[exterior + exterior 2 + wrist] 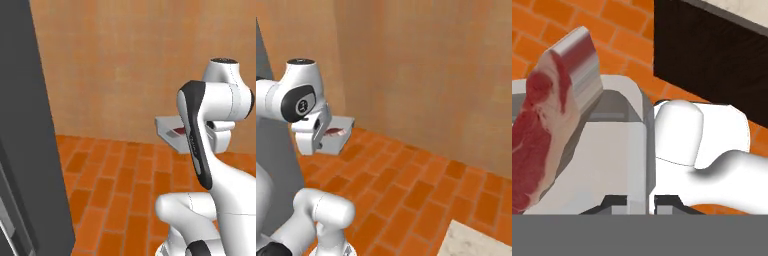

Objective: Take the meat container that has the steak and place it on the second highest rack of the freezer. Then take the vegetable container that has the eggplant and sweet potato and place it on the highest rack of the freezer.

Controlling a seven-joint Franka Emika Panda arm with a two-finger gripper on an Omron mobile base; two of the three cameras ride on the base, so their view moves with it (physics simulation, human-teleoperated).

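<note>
Freezer (30,130) fills the left edge of the left base view, a tall dark grey slab. Brick floor (120,185) runs across the lower middle of that view, w/ a tan wall (125,60) above. My arm (210,125) rises at lower right there, at left in the right base view. Meat container (336,135), a grey tray, hangs off the floor at centre-left of the right base view. My end effector (648,202) is clamped on its side wall, bottom centre of the hand view. Steak (539,140) lies in the tray, left side of the hand view.
</note>
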